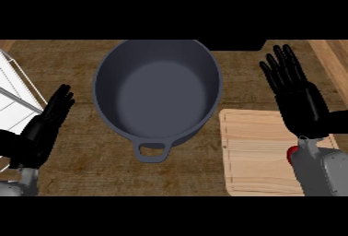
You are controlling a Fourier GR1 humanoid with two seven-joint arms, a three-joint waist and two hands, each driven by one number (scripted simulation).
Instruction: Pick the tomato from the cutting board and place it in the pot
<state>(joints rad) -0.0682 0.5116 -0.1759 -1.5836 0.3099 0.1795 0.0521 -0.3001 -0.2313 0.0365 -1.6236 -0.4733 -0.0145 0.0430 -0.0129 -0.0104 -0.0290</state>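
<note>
A dark grey oval pot (158,50) stands at the middle of the counter, with nothing inside and its handle toward me. To its right lies a light wooden cutting board (255,156). The red tomato (292,154) sits on the board, mostly hidden under my right forearm; only a small red part shows. My right hand (299,99) is open, fingers straight, above the board's far edge and beyond the tomato. At the left edge my left hand (46,124) rests open, fingers up, apart from the pot.
A white wire rack (15,94) stands at the far left, behind my left hand. The brown wooden counter (81,166) runs around the pot. A light wooden strip (333,60) borders the counter at the upper right.
</note>
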